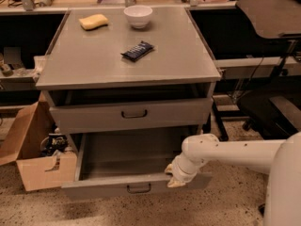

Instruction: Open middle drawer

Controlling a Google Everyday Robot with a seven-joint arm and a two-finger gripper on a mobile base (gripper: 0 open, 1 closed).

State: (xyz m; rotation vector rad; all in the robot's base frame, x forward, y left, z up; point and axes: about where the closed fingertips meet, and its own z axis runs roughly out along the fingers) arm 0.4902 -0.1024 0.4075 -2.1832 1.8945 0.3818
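The middle drawer (113, 186) is the wide grey one pulled far out at the bottom of the grey cabinet. Its shallow tray is open to view and looks bare, and its small dark loop handle (138, 188) sits at the centre of the front. My gripper (176, 175), on the white arm coming in from the right, rests at the top edge of that front, right of the handle. Above it, another grey drawer (94, 117) with a loop handle stands only slightly out. Any drawer below the open one is hidden.
On the cabinet top lie a yellow sponge (93, 21), a white bowl (138, 15) and a dark snack bar (137, 50). An open cardboard box (35, 159) stands on the floor at the left. A black chair (273, 102) stands at the right.
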